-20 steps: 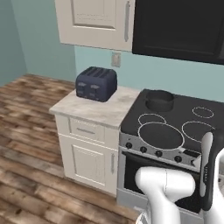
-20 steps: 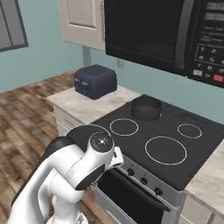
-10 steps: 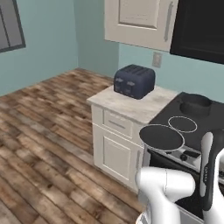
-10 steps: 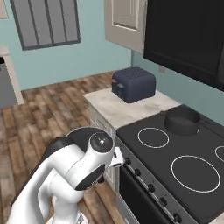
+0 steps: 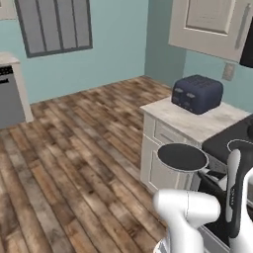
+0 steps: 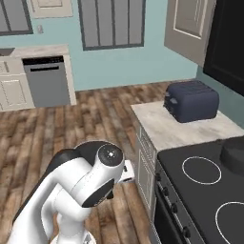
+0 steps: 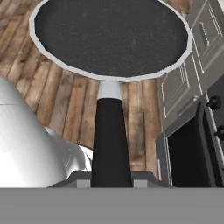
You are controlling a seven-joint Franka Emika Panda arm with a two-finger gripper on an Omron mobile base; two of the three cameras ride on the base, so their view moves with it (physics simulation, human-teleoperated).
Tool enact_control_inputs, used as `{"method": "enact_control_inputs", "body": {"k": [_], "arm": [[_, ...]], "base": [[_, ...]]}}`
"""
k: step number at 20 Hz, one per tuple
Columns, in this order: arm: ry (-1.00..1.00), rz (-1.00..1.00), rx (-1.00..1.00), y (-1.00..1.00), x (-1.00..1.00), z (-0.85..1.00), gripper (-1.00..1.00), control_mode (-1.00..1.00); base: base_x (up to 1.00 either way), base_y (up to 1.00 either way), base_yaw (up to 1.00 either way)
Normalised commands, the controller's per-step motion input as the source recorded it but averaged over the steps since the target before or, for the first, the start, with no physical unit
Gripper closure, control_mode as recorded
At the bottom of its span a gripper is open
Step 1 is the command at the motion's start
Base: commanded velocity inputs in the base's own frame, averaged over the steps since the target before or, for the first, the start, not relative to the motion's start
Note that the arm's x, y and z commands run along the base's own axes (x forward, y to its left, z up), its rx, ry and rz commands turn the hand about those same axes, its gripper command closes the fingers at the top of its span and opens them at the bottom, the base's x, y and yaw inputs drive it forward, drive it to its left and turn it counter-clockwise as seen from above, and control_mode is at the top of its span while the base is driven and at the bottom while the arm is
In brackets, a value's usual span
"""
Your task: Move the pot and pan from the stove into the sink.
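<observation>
Hand [image 7: 111, 177]: clamped on the pan's long black handle.
Pan [image 7: 111, 37]: held level above the wood floor [image 5: 74, 148], beside the white cabinet.
Pot [image 6: 234, 153]: on the stove [image 6: 209, 190], back burner.

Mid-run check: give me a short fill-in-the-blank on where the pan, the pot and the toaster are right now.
1. The hand is shut on the long black ______ of the shallow round black frying pan.
2. The pan is held out over the wooden ______, off the black glass stove.
3. The dark grey round pot sits on the ______.
4. The dark blue toaster stands on the pale marbled ______.

Missing words: handle; floor; stove; counter
</observation>
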Motion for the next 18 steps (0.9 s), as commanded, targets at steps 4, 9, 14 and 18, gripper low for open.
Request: {"method": "enact_control_inputs", "body": {"k": [4, 9, 14, 18], "arm": [[0.0, 0.0, 0.0, 0.0, 0.0, 0.0, 1.0, 1.0], [0.0, 0.0, 0.0, 0.0, 0.0, 0.0, 1.0, 1.0], [0.0, 0.0, 0.0, 0.0, 0.0, 0.0, 1.0, 1.0], [0.0, 0.0, 0.0, 0.0, 0.0, 0.0, 1.0, 1.0]], "base": [[-0.16, 0.0, 0.48], [-0.14, 0.0, 0.47], [-0.25, 0.02, 0.28], [0.05, 0.09, 0.08]]}}
